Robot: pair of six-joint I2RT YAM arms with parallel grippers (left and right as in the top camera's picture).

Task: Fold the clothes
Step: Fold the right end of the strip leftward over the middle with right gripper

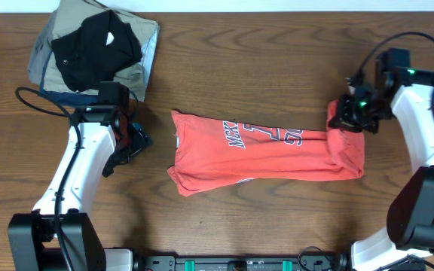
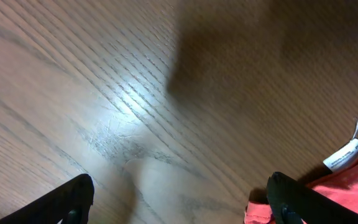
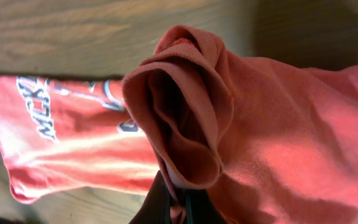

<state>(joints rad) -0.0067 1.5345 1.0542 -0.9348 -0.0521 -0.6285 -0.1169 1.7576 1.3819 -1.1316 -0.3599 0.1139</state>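
Right gripper [image 1: 345, 119] is clamped on the T-shirt's [image 1: 262, 154] bunched end at three o'clock; left gripper [image 1: 136, 140] is spread at nine.

A: Where's the T-shirt [image 1: 262, 154]?
B: Mid table [image 1: 262, 60], lying crosswise, L to R.
A: Pile of folded garments [image 1: 89, 45]?
B: Far-L corner, behind & left of the T-shirt, well apart.
A: Grippers?
B: L gripper [image 1: 134, 139] sits betw. pile & T-shirt, just in front of the pile, near the T-shirt's L edge but apart from it. Neck tag [image 2: 344, 155] is at that end. R gripper [image 1: 349, 120] is at the T-shirt's R end, back corner, w/ cloth bunched betw. its fingers.
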